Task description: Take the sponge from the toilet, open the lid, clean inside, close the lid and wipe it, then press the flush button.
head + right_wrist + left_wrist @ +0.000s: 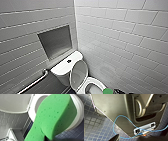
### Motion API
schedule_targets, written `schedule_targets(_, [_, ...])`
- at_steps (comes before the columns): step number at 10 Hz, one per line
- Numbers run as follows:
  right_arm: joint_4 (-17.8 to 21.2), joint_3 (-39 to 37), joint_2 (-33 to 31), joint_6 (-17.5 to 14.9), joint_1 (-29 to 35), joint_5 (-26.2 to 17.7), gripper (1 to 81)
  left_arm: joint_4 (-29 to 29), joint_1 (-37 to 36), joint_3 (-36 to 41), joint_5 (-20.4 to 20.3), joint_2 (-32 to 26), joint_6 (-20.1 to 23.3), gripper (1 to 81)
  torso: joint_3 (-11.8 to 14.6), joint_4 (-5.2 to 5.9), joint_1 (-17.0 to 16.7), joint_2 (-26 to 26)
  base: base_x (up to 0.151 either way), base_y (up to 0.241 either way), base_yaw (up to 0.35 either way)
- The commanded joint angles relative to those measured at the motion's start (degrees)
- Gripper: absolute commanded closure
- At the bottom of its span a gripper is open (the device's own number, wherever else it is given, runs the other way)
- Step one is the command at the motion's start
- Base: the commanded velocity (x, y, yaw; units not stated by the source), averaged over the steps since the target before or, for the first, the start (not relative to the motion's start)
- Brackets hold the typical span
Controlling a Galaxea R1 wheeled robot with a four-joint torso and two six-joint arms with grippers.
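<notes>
The white toilet [93, 82] stands in the corner with its lid [78, 73] raised against the tank [65, 66]. The dark round flush button [69, 60] sits on the tank top. My right gripper [117, 91] is at the bowl's near right rim, shut on the bright green sponge [108, 91]. In the right wrist view the sponge [55, 117] shows large in front of the toilet rim [76, 112] and the raised lid [15, 102]. My left gripper is open, and nothing shows held in it.
Grey tiled walls close in on the left and right. A recessed niche [55, 41] and a metal grab bar [33, 83] are on the left wall. The left wrist view looks down on blue floor tiles [95, 127], the robot's base and a blue cable [121, 117].
</notes>
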Motion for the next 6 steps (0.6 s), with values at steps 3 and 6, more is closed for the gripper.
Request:
schedule_targets(3, [1.34, -0.27, -0.03, 0.08, 12.34, -4.06, 81.1, -0.59, 0.16, -0.01, 4.49, 0.2, 0.11, 1.0, -0.02, 0.0, 5.44, -8.49, 0.0, 0.0, 0.0])
schedule_targets(6, [1.6, -0.27, 0.31, 0.07, 14.01, -4.06, 81.1, -0.59, 0.16, -0.01, 4.49, 0.37, 0.11, 1.0, -3.23, 0.0, 9.46, -14.93, 0.0, 0.0, 0.0])
